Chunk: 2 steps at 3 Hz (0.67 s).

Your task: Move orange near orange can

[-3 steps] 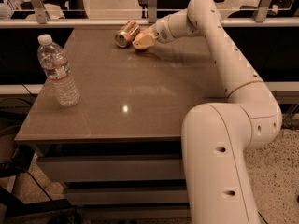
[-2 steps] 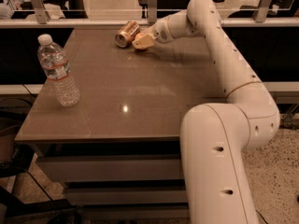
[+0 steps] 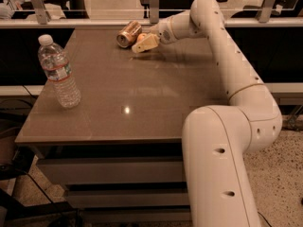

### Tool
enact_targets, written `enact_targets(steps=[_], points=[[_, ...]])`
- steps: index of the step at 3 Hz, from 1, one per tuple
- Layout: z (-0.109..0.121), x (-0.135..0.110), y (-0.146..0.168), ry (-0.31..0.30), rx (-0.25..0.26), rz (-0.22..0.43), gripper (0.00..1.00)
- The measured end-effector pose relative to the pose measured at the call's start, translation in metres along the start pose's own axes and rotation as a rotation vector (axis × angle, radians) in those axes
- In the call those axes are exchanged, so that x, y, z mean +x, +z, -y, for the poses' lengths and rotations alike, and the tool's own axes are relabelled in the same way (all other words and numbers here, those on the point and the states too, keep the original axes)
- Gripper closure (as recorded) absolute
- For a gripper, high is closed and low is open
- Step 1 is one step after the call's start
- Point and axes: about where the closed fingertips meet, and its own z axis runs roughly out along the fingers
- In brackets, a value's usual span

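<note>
The orange can (image 3: 129,33) lies on its side at the far edge of the brown table (image 3: 128,93), its silver end facing front-left. My gripper (image 3: 144,43) reaches across the table and sits just right of the can, low over the tabletop. The orange (image 3: 141,37) shows only as a small orange patch between the pale fingers (image 3: 147,42), close beside the can. The rest of the fruit is hidden by the gripper.
A clear plastic water bottle (image 3: 58,72) stands upright near the table's left edge. My white arm (image 3: 227,60) arches over the table's right side. A railing with posts (image 3: 154,4) runs behind the far edge.
</note>
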Motion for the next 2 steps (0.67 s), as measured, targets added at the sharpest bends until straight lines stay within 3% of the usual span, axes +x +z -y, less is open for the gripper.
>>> enact_targets(steps=[2], points=[[-0.003,-0.004,-0.018,0.005,-0.021,0.026,0.00]])
